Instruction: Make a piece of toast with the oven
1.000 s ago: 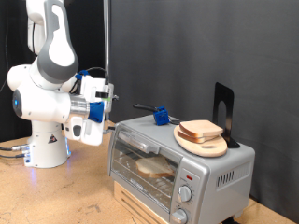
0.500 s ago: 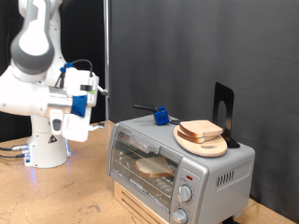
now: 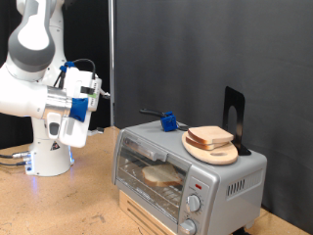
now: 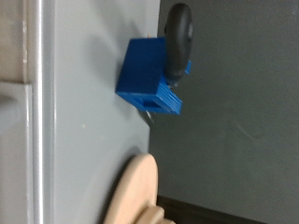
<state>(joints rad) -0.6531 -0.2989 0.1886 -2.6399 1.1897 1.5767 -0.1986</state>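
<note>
Toast [image 3: 162, 176] inside closed oven [image 3: 186, 171]; tool [image 3: 96, 91] well apart, fingers open.

oven [image 3: 186, 164]: brushed silver metal, glass door glossy | plate [image 3: 212, 151]: pale smooth wood | piece of toast [image 3: 209, 136]: matt, soft crumb | blue block [image 4: 149, 77]: ridged plastic | arm shell [image 3: 34, 59]: glossy white plastic | table [image 3: 59, 206]: matt wood

A round wooden plate [image 3: 212, 152], a small blue block [image 3: 168, 122] and a black stand [image 3: 234, 117] sit up top.
</note>
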